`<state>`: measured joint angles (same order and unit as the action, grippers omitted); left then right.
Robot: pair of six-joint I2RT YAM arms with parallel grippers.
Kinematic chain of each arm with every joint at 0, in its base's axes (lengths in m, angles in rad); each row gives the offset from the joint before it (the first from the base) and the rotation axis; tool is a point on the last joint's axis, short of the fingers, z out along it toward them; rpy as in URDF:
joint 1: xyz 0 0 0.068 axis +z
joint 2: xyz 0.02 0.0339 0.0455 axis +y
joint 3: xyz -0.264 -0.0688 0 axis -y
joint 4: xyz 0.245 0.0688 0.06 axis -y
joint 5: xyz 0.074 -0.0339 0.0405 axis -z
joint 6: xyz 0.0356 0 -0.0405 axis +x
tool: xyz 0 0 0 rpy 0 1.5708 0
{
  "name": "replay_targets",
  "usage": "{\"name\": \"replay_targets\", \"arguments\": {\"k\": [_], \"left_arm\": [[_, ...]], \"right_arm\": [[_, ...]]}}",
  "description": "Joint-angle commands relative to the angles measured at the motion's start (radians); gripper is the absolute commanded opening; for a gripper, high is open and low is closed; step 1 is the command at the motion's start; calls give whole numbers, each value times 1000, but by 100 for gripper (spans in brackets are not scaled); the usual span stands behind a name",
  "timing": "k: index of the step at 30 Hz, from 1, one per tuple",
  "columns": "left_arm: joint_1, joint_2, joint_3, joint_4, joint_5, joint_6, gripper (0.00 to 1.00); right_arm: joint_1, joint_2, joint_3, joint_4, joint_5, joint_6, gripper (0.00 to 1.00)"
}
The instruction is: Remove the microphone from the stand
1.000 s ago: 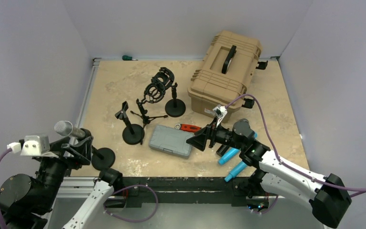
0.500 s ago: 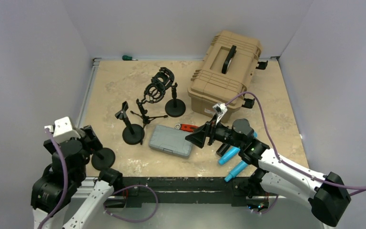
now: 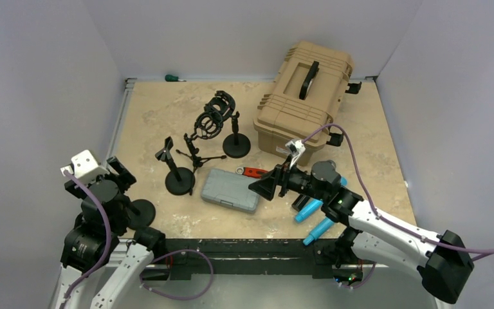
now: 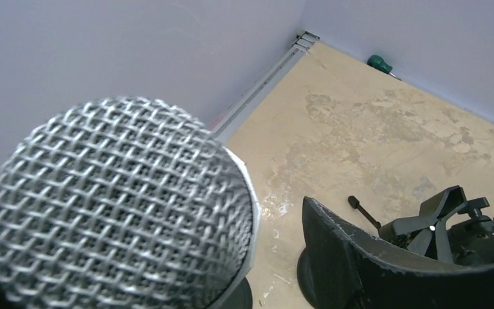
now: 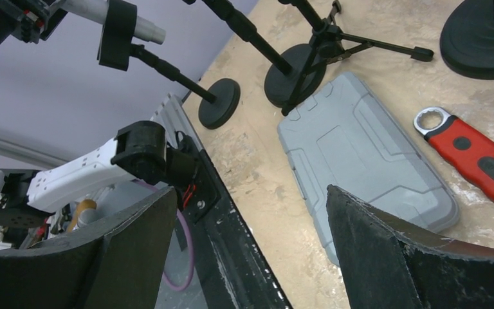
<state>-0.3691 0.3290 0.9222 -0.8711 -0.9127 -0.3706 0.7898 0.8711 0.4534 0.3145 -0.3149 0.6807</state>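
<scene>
Top view: find left gripper (image 3: 117, 183) at table's 8 o'clock, right over round stand base (image 3: 139, 213); no sight of microphone (image 4: 119, 206) here, buried under that arm. Find right gripper (image 3: 267, 187) near table middle, toward 6 o'clock, spread wide, nothing in it. Left wrist view: fills frame's 8 o'clock with mesh head, close up; shows one black finger (image 4: 360, 257) at 4 o'clock with bare table between it and mesh, so call claw spread, straddling, not pinching. Right wrist view: catches silver barrel at 11 o'clock, seated in black clip (image 5: 116, 31) atop slanted rod, so not out yet. Expect rigid metal, some heft up front, smooth barrel prone to slip, mesh easy to dent. Better to grab barrel just behind head, off mesh, and pull along clip axis; expect light stand to tip.
</scene>
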Motion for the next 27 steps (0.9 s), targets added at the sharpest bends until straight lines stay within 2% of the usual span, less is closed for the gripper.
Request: {"name": "replay_targets", "arguments": {"k": [1, 4, 8, 14, 18, 20, 27], "left_arm": [[-4, 6, -38, 113, -64, 42, 69], [-5, 31, -42, 111, -88, 60, 55], [-5, 61, -29, 83, -113, 54, 26], [-5, 162, 93, -128, -178, -159, 1], [-5, 232, 184, -333, -201, -438, 0], [-5, 240, 203, -379, -210, -541, 0], [-5, 247, 205, -378, -193, -692, 0]], "right_arm": [[46, 23, 70, 8, 58, -13, 84], [78, 52, 84, 15, 80, -14, 84], [132, 100, 105, 34, 112, -12, 84], [301, 227, 239, 1, 291, -72, 85], [405, 346, 362, -17, 389, -118, 85], [438, 408, 418, -18, 404, -131, 85], [539, 559, 533, 23, 440, -164, 86]]}}
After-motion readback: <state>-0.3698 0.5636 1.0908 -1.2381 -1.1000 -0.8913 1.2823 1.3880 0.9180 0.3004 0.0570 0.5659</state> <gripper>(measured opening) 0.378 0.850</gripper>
